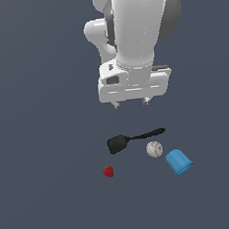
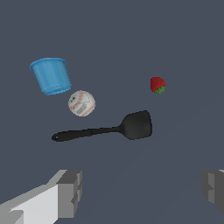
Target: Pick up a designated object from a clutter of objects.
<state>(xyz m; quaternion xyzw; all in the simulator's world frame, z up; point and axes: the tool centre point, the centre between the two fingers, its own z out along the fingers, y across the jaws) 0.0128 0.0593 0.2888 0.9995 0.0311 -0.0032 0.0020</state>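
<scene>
In the exterior view, the end effector (image 1: 131, 103) hangs above the bench (image 1: 40, 143), its fingers spread and holding nothing, while the baseball (image 1: 154, 149) lies below it, just under the spatula (image 1: 131, 139), with the blue cup (image 1: 179, 162) close by on the exterior view's right and the strawberry (image 1: 108, 171) apart on the left. In the wrist view, the baseball (image 2: 82, 103) sits between the cup (image 2: 51, 76) and the spatula's (image 2: 109, 128) handle, very close to both, the strawberry (image 2: 158, 85) lies beyond the spatula's blade, and two fingertips (image 2: 70, 192) stand wide apart with the bench (image 2: 131, 43) bare between them.

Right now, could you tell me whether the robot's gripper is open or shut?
Open. In the wrist view the gripper shows its two grey fingers set wide apart, with nothing between them.
</scene>
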